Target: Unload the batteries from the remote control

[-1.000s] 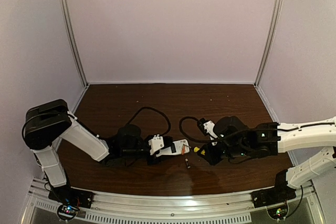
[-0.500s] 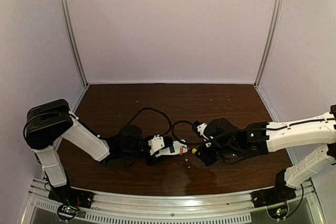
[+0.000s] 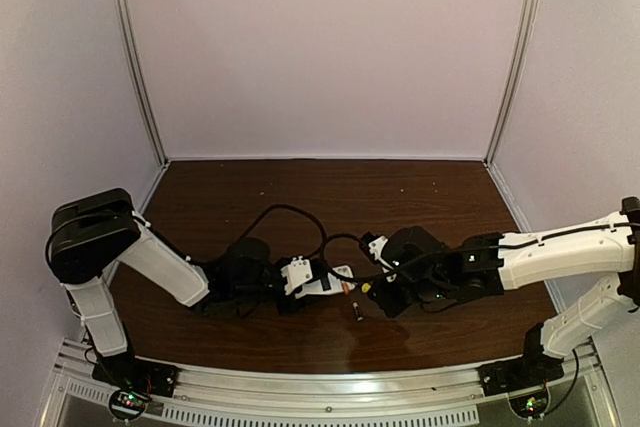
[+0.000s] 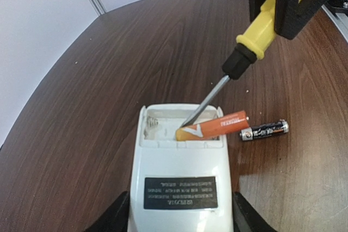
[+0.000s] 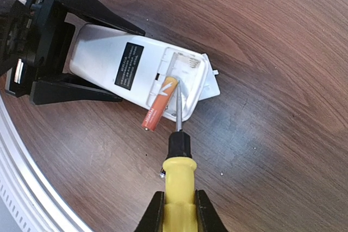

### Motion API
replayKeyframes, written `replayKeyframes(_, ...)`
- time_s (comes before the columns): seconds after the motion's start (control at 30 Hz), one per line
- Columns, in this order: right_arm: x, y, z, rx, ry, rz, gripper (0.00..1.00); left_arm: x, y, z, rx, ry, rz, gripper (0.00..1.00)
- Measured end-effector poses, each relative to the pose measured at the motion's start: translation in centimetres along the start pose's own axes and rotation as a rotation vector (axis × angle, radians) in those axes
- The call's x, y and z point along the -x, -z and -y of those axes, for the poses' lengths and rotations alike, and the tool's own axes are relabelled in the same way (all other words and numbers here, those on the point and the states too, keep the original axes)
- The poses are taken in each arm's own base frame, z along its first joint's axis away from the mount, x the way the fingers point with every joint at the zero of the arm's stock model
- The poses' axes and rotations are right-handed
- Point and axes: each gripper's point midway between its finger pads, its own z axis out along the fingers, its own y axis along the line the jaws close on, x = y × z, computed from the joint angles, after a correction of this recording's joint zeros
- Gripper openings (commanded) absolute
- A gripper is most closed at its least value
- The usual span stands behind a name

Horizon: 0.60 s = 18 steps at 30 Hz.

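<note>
Left wrist cam tells most of the story. The left gripper point(image 4: 179, 209) is clamped on the sides of the remote control point(image 4: 179, 172), which sits back side up with its battery bay open at the far end. One cell is out already: the dark battery point(image 4: 265, 130) lies on the bench point(image 4: 125, 52) just beside the remote's edge. The orange battery point(image 4: 213, 126) is only half out. It lies crosswise to the remote, with one end inside the bay and the other poking past the edge, close to the dark one.

The right gripper point(image 5: 179, 210) is closed tight on the yellow handle of the screwdriver point(image 5: 178, 175). The shaft runs down into the bay and its tip meets the orange cell's inner end. I can't tell if the tip is under that end or just beside it.

So my guess is the right arm does the next bit. The battery's long axis points out of the bay sideways, and the shaft comes in at an angle to it. Nudging that inner end up and outward should free it. I'd watch for it rolling once it drops.
</note>
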Motion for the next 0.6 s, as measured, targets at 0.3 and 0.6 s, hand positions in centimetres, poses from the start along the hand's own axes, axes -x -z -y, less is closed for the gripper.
replayKeyframes(0.3,-0.3,-1.5,-0.2,-0.008,0.025,-0.018,0.00,-1.5,-0.3,-0.4,0.009,0.025,-0.042,0.00)
replayKeyframes(0.6,0.3,-2.3,-0.8,0.006,0.031,-0.006,0.00,-1.7,-0.4,-1.5,0.035,0.043,-0.047,0.00)
